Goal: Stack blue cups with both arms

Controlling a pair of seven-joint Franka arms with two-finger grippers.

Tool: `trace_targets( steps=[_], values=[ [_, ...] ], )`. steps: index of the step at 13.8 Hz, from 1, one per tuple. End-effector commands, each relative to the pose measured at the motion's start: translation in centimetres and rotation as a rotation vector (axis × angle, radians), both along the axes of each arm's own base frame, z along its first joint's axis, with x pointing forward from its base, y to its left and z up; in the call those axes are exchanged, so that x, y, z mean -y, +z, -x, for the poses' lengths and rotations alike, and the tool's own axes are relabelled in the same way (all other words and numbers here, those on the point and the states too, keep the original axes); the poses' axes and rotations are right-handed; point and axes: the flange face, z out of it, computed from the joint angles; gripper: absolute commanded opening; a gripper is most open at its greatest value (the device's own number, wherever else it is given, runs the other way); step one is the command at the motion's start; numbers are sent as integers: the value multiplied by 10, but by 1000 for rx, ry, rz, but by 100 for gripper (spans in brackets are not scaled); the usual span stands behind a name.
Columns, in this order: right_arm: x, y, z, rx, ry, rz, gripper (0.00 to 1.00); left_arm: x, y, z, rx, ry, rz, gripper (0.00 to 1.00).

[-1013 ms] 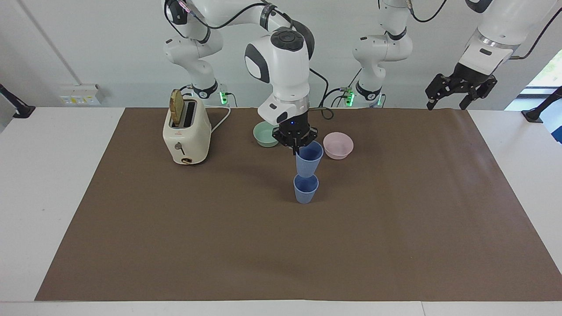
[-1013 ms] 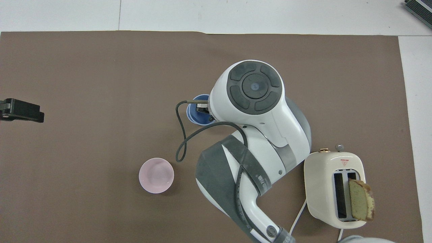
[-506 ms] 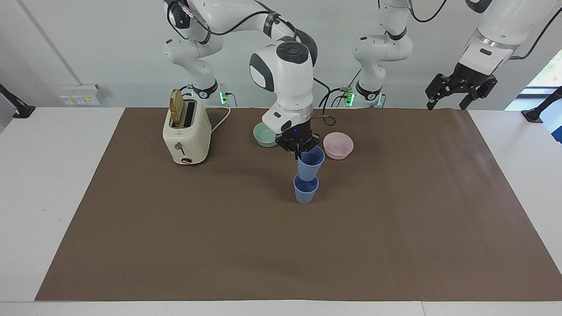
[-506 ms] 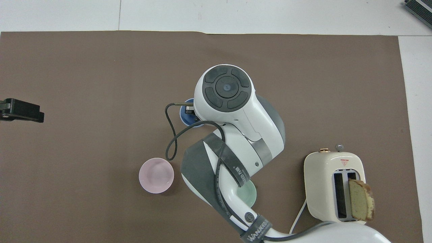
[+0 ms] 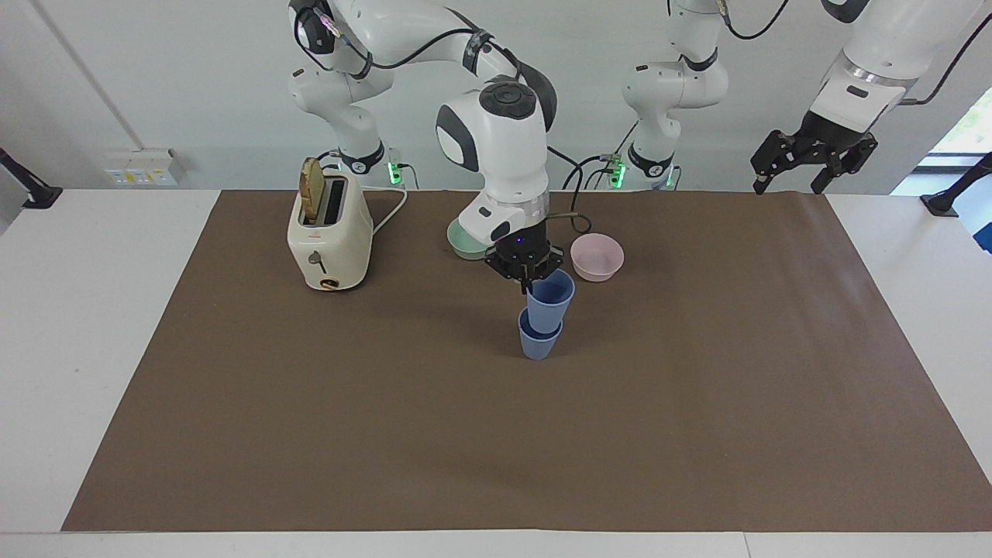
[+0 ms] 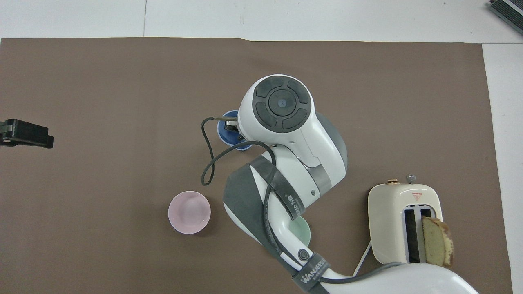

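The right arm's black gripper [image 5: 528, 273] is clamped on the rim of a tapered periwinkle-blue plastic cup [image 5: 549, 301], which hangs just below it, tilted, its base inside the mouth of a second matching blue cup [image 5: 538, 341] standing on the brown mat [image 5: 697, 403]. The left arm's black gripper [image 5: 812, 153] waits, fingers spread, above its end of the table.

A robotics lab, by all signs; white Franka arms [image 5: 496, 132] mounted along a plain grey wall above a white table [image 5: 85, 310] spread with brown paper [image 5: 697, 403]; beside the arms' bases, a staged cream toaster [image 5: 329, 236] holding bread.
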Motion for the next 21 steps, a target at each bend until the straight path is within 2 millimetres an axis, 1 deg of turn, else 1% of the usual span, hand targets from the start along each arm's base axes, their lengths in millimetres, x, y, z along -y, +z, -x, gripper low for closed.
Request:
trace_targets(
  steps=[1, 3, 5, 10, 11, 13, 14, 15, 16, 17, 18, 19, 20, 21],
  values=[
    [4, 0, -10, 12, 3, -8, 0, -4, 3, 6, 0, -1, 9, 100],
    [7, -2, -11, 9, 0, -7, 0, -3, 3, 6, 0, -2, 9, 100],
    [5, -2, -9, 3, 12, -14, 0, -4, 3, 6, 0, -1, 9, 100],
    [4, -11, -8, -3, 34, -8, 0, -3, 3, 6, 0, -2, 9, 100],
    [4, -14, -10, 1, 31, -12, 0, -4, 3, 6, 0, -1, 9, 100],
    [1, -24, -8, -3, 35, -10, 0, -3, 3, 6, 0, -2, 9, 100],
    [2, -25, -8, -2, 34, -9, 0, -3, 3, 6, 0, -4, 9, 100],
    [3, -25, -9, -2, 32, -9, 17, -3, 3, 6, 0, -4, 9, 100],
    [2, -26, -8, -3, 34, -7, 30, -3, 3, 6, 0, -2, 9, 100],
    [1, -23, -7, 0, 37, -5, 56, -3, 3, 6, -1, -4, 9, 100],
    [0, -22, -6, 2, 39, -3, 72, -3, 3, 6, 0, -2, 9, 100],
    [1, -20, -7, 7, 38, -3, 91, -3, 3, 6, 0, -4, 9, 100],
    [5, -11, -5, 9, 35, -3, 100, -3, 3, 6, 0, -4, 9, 100],
    [13, 7, -3, 26, 28, -4, 100, -4, 3, 6, 0, -1, 9, 100]
  ],
)
